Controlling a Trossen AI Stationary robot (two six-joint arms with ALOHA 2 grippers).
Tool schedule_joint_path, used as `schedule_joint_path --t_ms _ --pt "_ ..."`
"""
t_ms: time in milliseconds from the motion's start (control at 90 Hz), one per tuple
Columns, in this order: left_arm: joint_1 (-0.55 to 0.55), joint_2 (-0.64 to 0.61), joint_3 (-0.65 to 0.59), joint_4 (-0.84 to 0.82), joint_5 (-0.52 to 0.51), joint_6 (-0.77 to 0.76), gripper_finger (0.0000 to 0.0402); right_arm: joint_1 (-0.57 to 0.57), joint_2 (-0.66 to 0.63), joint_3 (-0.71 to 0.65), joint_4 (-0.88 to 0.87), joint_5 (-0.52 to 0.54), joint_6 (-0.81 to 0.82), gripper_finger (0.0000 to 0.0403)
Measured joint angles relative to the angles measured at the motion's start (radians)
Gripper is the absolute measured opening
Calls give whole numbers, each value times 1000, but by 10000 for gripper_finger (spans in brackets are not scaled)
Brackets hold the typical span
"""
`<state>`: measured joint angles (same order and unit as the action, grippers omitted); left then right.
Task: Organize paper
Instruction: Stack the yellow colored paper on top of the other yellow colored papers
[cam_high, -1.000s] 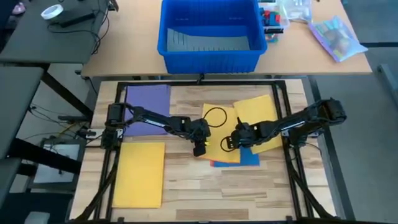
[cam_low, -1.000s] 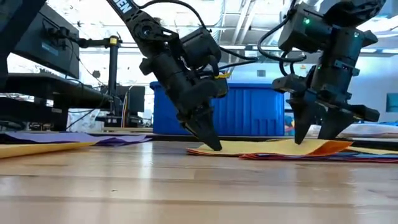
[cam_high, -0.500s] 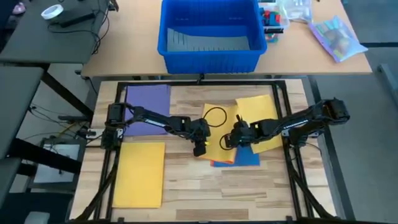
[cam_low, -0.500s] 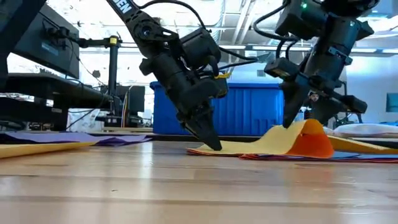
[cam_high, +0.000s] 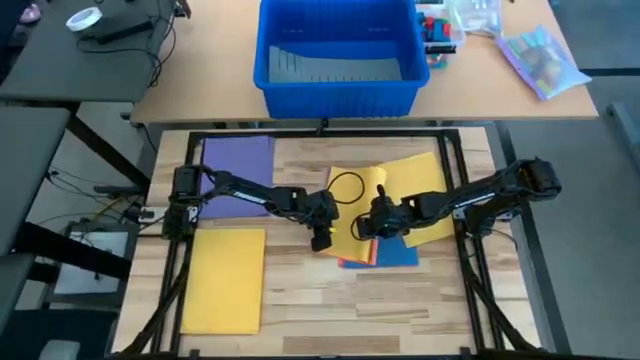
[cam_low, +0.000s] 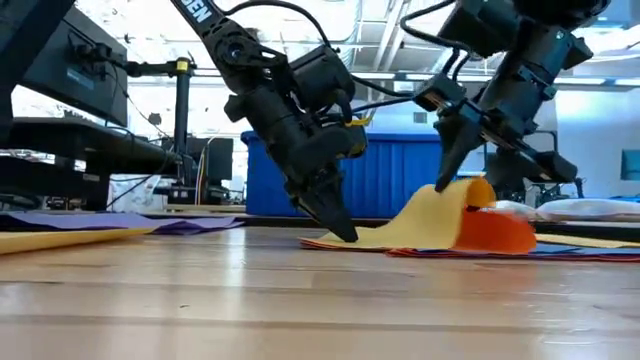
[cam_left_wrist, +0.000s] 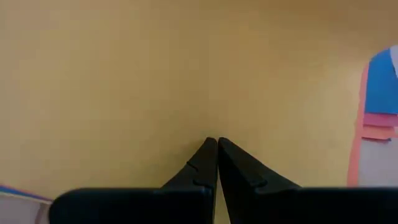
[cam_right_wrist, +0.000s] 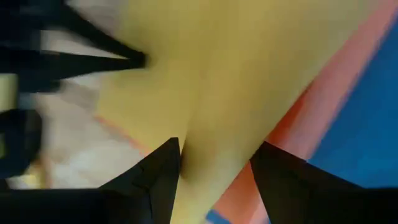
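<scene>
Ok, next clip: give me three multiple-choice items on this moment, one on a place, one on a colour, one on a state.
1. Where does the purple sheet lie?
A. In the blue bin
B. On the table's far left, by the left arm's base
C. Under the right hand

2. What colour is the sheet that the right hand lifts?
A. Yellow
B. Purple
C. Green

3. How is the left hand?
A. Wide open in the air
B. Holding a bag
C. Shut, tips pressed on the yellow sheet

Answers: 1 B, the high view shows it beside the left arm's base. 2 A, the low view shows a yellow sheet arched up. 3 C, the left wrist view shows its fingers closed together on yellow paper.
</scene>
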<state>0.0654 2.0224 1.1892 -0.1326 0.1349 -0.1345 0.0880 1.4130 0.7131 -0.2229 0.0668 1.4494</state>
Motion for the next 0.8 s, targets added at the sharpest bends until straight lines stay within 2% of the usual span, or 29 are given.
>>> schedule_joint_path --t_ms 78,322,533,800 --pt "0 0 0 1 0 0 0 0 -7 5 34 2 -14 181" --pt "0 1 0 5 2 -1 0 -33 -1 2 -72 62 -3 181" --pt "0 1 0 5 2 0 0 -42 -1 2 -50 127 -37 181" --pt "0 1 -1 9 17 22 0 -34 -1 2 29 124 -122 187"
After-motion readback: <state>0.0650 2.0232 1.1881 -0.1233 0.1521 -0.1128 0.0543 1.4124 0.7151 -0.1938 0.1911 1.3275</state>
